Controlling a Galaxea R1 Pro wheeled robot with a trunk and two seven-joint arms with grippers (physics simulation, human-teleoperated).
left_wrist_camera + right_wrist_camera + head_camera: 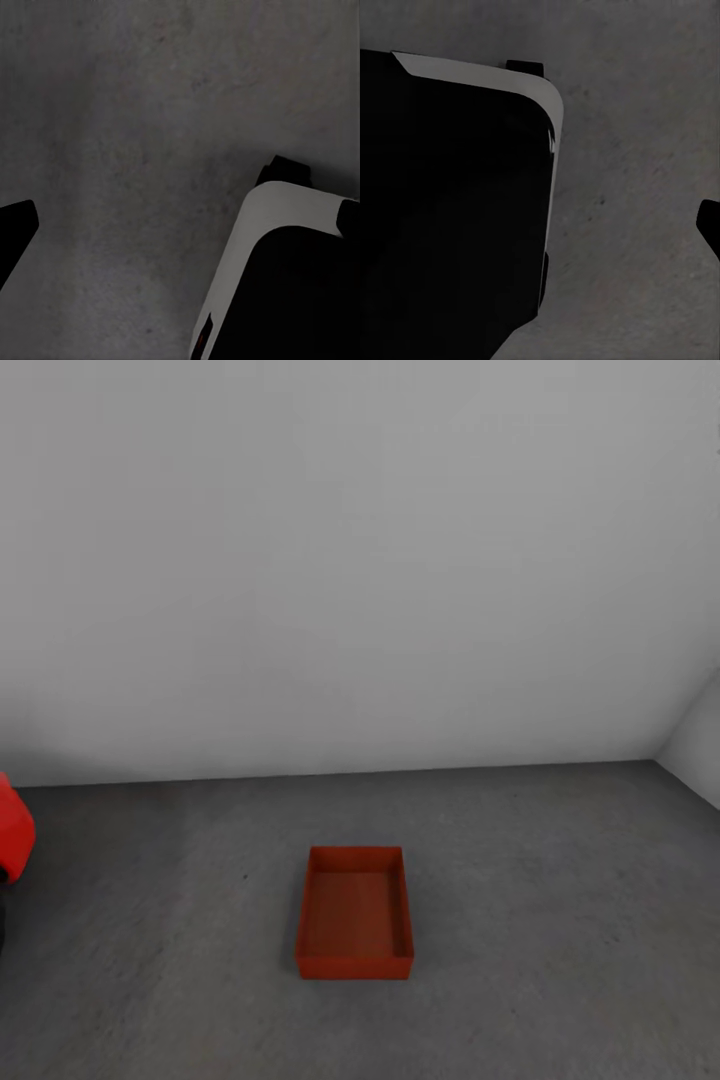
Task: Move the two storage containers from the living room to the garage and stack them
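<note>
Storage container (355, 915), 1 orange-red open-topped bin, sits flat on the dark grey concrete floor (540, 920) of the garage in the head view, a little below the middle of the picture. Its long side runs away from the camera, its thin walls stand straight and its flat bottom is bare. It stands well apart from the plain grey-white wall (360, 560) behind it. At the left edge, the rounded glossy corner of the red car (14, 830) juts in, with a dark part below it, well apart from the bin. At the far right a second wall (700, 745) meets the first in a corner.

In the left wrist view, the speckled concrete floor (135, 150) lies below the camera. A white-edged black part of the robot's own body (292, 277) covers one corner, and a dark fingertip (15, 229) pokes in at the opposite edge. Whether the left pincer is open or closed, I cannot tell.

In the right wrist view, the same rough floor (637, 150) shows beside a large black body panel with a white rim (450, 210). A small dark tip (709, 225) shows at the far edge. Whether the right pincer is open or closed, I cannot tell either.
</note>
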